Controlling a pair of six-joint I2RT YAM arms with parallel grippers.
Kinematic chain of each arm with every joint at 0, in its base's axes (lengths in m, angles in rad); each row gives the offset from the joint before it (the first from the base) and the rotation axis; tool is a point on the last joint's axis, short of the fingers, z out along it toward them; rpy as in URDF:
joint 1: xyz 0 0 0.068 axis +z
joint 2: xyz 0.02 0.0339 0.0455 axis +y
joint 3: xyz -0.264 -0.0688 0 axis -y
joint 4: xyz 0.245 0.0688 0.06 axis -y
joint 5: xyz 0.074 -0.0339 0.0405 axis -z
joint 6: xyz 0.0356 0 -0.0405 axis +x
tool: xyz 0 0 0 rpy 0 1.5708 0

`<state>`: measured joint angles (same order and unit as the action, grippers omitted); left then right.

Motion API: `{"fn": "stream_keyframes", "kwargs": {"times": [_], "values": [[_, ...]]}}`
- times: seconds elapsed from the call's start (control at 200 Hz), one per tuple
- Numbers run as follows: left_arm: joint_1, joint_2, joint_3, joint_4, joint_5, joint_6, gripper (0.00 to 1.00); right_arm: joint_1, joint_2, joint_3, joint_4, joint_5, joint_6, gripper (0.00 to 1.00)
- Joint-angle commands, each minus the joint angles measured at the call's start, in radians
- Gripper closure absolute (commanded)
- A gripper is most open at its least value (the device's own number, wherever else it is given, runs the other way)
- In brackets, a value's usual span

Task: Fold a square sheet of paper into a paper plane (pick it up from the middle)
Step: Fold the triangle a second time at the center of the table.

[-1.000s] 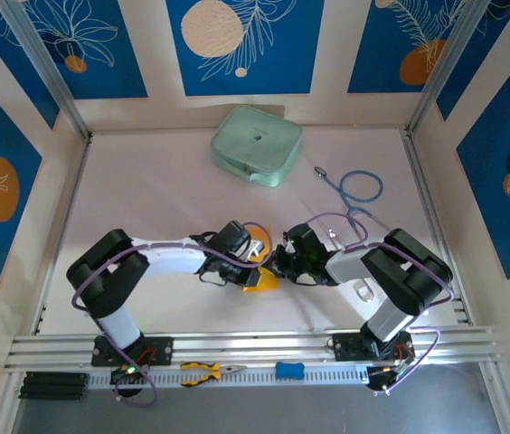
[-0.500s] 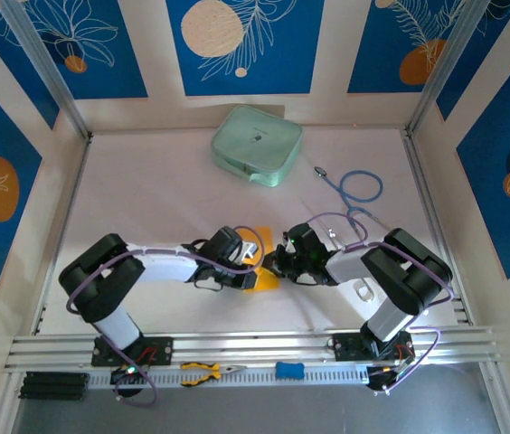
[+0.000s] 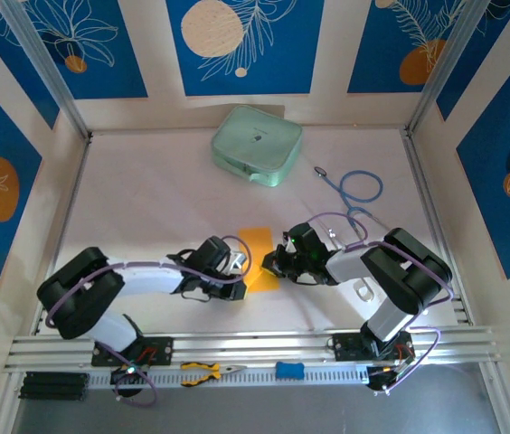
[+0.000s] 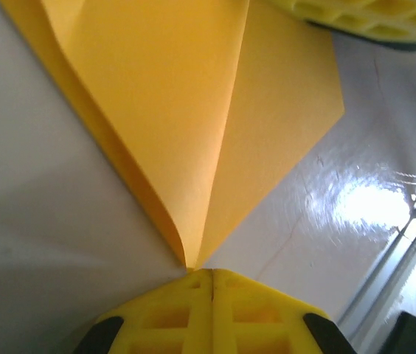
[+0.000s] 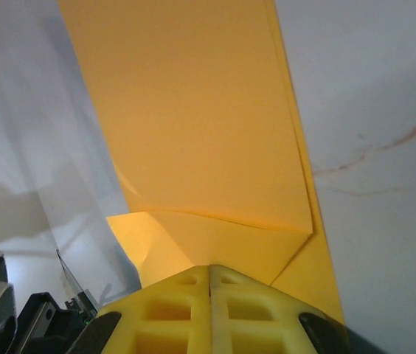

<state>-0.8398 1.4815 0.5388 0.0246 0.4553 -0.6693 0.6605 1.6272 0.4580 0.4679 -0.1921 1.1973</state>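
- Since a second ago, the left hand [image 3: 240,265] has drawn back toward its own side, and the sheet of paper [image 3: 259,256] shows wider between both hands.
- Left hand pinches a pointed corner, where two layers fan out from a fold.
- Right hand [image 5: 209,271] is clamped tight on the opposite edge, over a creased flap.
- Sheet is plain orange-yellow, partly folded, low over the white desk [image 3: 146,199].
- Both arms reach low, hands facing each other.

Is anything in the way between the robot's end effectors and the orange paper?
No, nothing visible is in the way. The left end effector is shut on a folded corner of the paper, and the right end effector is shut on its opposite edge.
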Motion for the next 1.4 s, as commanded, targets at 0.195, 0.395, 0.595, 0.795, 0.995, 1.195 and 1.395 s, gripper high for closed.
{"fn": "stream_keyframes", "kwargs": {"times": [0.195, 0.395, 0.595, 0.795, 0.995, 1.195, 1.395], "values": [[0.014, -0.108, 0.073, -0.047, -0.032, -0.011, 0.95, -0.008, 0.051, -0.025, -0.156, 0.053, -0.008, 1.00], [0.024, 0.053, 0.155, 0.021, -0.021, -0.009, 0.97, -0.006, 0.052, -0.023, -0.154, 0.054, -0.004, 1.00], [0.026, 0.131, 0.183, 0.102, 0.006, -0.002, 0.96, -0.002, 0.048, -0.027, -0.157, 0.055, -0.002, 1.00], [0.028, 0.193, 0.190, 0.105, -0.003, -0.002, 0.95, 0.000, 0.053, -0.026, -0.156, 0.056, -0.002, 1.00], [0.034, 0.247, 0.177, 0.020, -0.042, -0.019, 0.99, 0.002, 0.069, -0.026, -0.152, 0.056, -0.001, 1.00], [0.035, 0.213, 0.064, 0.104, 0.019, -0.106, 0.97, 0.002, 0.074, -0.032, -0.156, 0.061, -0.002, 1.00], [0.036, 0.136, 0.035, 0.021, -0.002, -0.089, 0.95, 0.002, 0.073, -0.025, -0.170, 0.065, -0.007, 1.00]]}}
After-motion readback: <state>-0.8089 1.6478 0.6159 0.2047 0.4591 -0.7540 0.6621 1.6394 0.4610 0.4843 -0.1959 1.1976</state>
